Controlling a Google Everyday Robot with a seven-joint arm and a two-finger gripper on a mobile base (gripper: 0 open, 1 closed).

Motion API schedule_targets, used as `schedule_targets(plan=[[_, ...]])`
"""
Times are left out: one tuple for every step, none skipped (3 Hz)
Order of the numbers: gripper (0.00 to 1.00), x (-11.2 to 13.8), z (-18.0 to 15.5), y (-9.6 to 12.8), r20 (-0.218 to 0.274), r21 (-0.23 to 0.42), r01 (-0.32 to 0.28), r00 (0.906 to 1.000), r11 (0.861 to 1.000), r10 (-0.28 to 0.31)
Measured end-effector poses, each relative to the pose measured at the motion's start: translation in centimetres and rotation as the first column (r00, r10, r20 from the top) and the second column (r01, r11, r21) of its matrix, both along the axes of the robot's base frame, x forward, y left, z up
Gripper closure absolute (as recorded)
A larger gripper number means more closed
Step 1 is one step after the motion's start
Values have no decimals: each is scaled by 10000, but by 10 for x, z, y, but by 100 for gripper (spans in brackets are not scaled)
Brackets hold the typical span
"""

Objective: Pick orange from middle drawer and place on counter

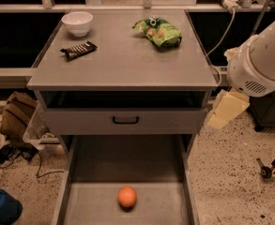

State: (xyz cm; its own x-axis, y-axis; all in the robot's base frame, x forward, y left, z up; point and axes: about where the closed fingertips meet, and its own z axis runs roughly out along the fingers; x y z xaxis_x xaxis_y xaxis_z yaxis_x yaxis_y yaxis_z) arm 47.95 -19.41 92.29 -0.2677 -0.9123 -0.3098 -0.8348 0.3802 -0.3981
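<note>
The middle drawer (97, 207) is pulled out, and the orange (127, 197) sits alone on its flat floor near the front, clear of both side walls. On the counter (123, 62) stand a white bowl (77, 22), a dark snack bar (79, 50) and a green chip bag (158, 30). The gripper (226, 109) hangs off the cabinet's right side, above counter height, well apart from the orange; whether it is open or closed I cannot tell.

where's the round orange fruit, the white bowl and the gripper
round orange fruit (127, 197): camera view, its middle
white bowl (78, 29): camera view, outer wall
gripper (218, 120): camera view, tip, right of grey drawer front (80, 121)
</note>
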Motion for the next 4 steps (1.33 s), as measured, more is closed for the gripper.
schedule_targets(plan=[[0, 0, -3, 2, -63, 17, -52, 10000, 10000, 52], [0, -6, -47, 22, -417, 749, -259, 9987, 9969, 290], [0, -6, -47, 22, -417, 749, -259, 9987, 9969, 291], [0, -8, -76, 39, -771, 821, -560, 9951, 9951, 623]])
